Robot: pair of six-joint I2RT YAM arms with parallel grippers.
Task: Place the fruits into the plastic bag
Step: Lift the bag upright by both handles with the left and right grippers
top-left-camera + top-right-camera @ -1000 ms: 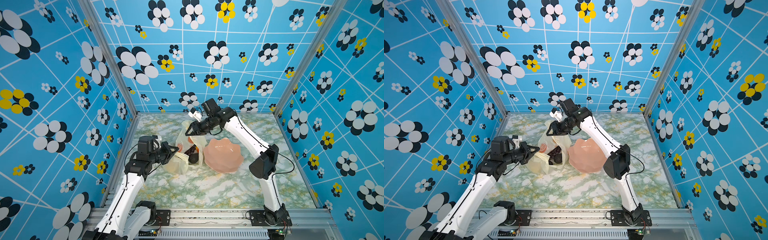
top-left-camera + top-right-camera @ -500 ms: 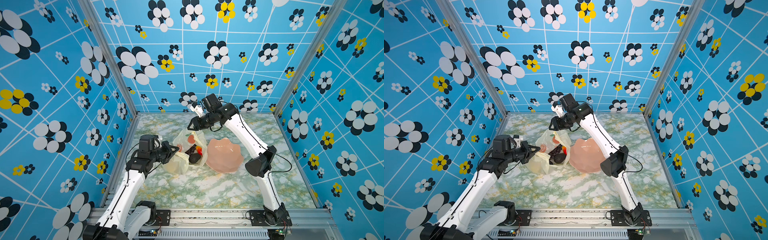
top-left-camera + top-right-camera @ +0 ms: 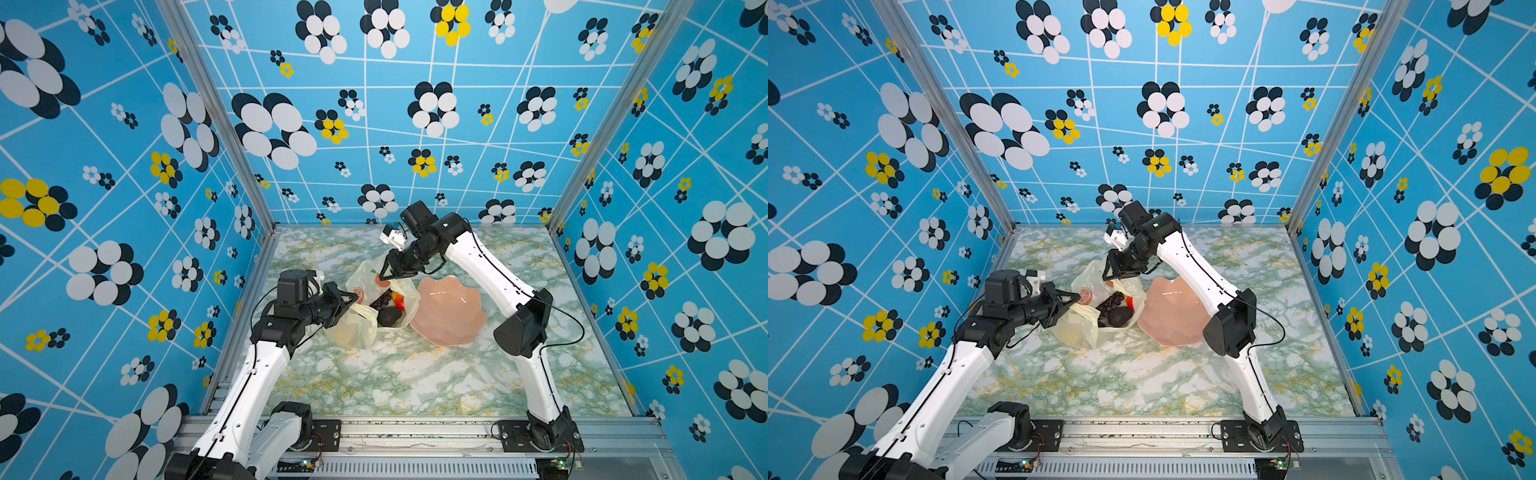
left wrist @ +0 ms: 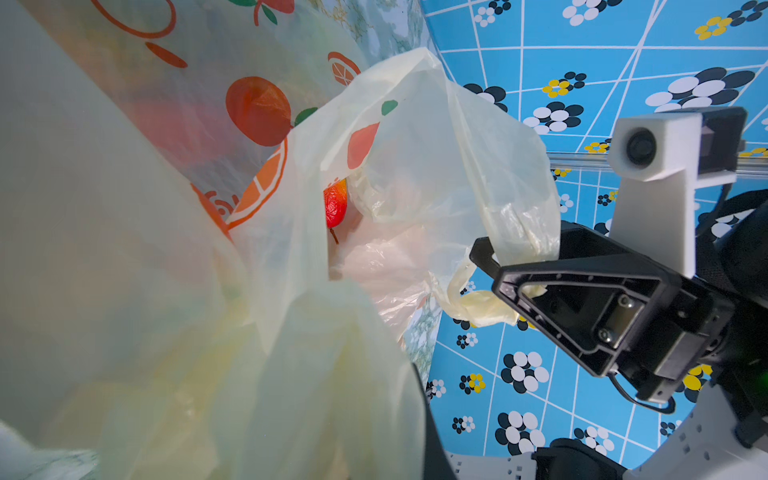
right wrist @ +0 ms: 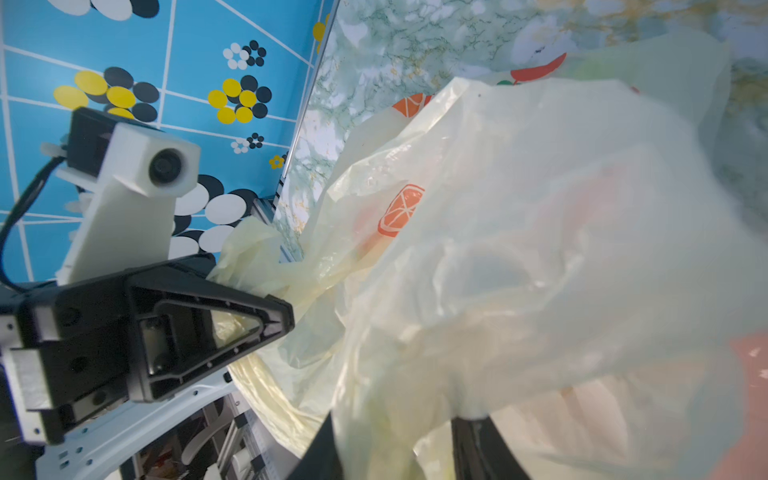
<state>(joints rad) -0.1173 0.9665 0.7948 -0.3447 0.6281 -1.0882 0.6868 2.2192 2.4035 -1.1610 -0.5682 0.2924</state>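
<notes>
The left tool (image 3: 352, 296) is clenched on a twisted handle of the thin, translucent pale-yellow plastic bag (image 3: 360, 332) printed with orange slices, at the bag's left rim. The right tool (image 3: 383, 275) sits at the bag's far rim. In the left wrist view the other handle's film runs between its jaws, but whether they have pinched it cannot be told.

Between the two tools the bag's mouth gapes upward. Inside lie a dark purple grape bunch (image 3: 381, 300), a dark bumpy oval fruit (image 3: 389, 316) and a glossy red-yellow fruit (image 3: 398, 300). The pink scalloped plastic bowl (image 3: 441, 340) stands just right of the bag and looks empty. No fruit shows on the marbled green-and-white counter (image 3: 395, 382) around the bag.

So the filling appears done, and the step in hand is securing the bag. The next move likely calls for a firm grip on the far handle, then drawing both handles together evenly so the mouth does not tip and spill.
</notes>
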